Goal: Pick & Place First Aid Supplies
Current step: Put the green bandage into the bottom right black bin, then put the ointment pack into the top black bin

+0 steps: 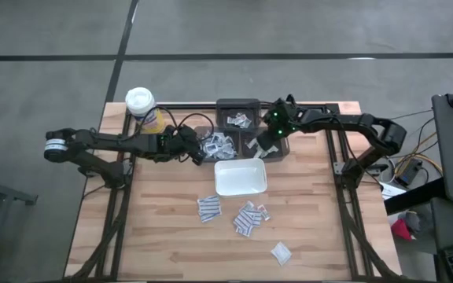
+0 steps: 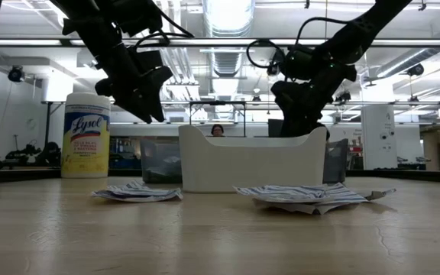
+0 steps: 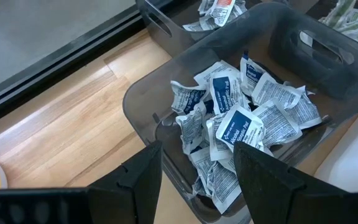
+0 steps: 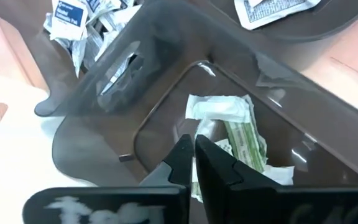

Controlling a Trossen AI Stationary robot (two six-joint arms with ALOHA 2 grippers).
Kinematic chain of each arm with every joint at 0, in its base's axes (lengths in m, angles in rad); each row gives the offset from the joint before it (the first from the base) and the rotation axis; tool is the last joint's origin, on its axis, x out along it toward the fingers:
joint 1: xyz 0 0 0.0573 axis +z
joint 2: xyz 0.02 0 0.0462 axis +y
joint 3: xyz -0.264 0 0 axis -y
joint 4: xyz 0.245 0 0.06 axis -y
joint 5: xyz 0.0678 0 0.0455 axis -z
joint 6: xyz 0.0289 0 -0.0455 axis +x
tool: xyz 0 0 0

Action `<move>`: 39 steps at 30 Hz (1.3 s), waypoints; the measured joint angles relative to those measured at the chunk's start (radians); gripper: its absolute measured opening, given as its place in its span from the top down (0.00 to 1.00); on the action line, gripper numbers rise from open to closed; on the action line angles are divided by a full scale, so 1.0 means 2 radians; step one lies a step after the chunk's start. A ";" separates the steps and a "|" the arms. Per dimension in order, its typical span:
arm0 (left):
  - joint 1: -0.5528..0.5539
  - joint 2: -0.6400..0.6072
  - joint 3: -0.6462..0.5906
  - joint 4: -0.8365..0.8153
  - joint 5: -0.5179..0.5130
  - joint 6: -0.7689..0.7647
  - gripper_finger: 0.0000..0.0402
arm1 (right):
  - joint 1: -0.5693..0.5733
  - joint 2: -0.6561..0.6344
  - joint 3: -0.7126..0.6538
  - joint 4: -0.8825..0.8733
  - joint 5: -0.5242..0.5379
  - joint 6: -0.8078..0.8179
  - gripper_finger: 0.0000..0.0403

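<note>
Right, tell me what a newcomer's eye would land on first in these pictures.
Both arms reach in over the dark bins at the table's back edge: the left hand, open, hovers over a bin heaped with white and blue packets, and the right hand, nearly shut, dips into a bin holding greenish packets. Just in front sits the white tray, with loose packets scattered on the wood. A yellow canister stands at the back left corner.

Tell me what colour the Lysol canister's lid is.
White; the canister lid shows best in the high view.
</note>
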 joint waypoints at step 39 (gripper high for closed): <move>-0.017 0.000 0.000 0.000 0.076 -0.004 0.51 | 0.107 -0.230 0.052 -0.285 0.048 -0.090 0.82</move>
